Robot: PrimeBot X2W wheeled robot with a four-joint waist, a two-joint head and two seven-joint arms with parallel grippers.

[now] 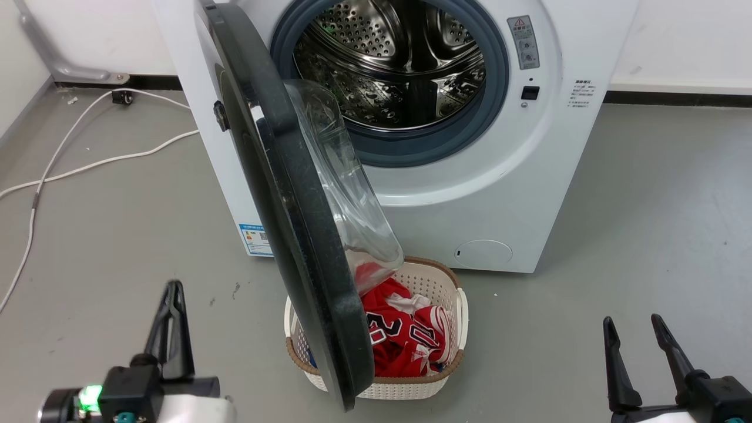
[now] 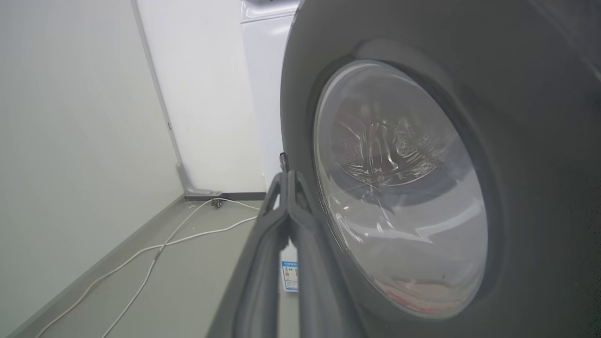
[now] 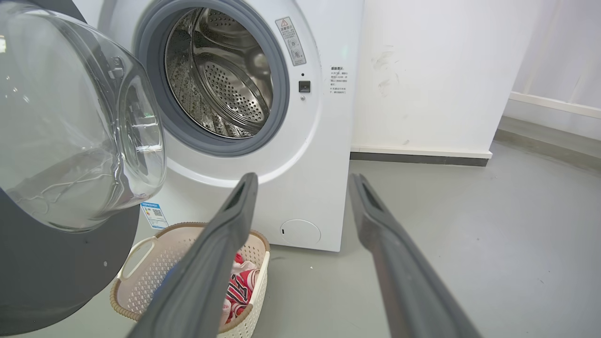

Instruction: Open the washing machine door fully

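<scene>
You've got the washing machine door [image 1: 276,194] roughly half open over the laundry basket [image 1: 432,282], more swing remaining; your left end effector [image 1: 174,288] is pinched together empty, your right end effector [image 1: 631,320] spread apart.

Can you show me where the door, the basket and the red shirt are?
door [image 1: 288,235]: head view, on its black rim.
basket [image 1: 436,286]: head view, on its far inner wall.
red shirt [image 1: 399,341]: head view, on the red cloth inside the basket.
</scene>
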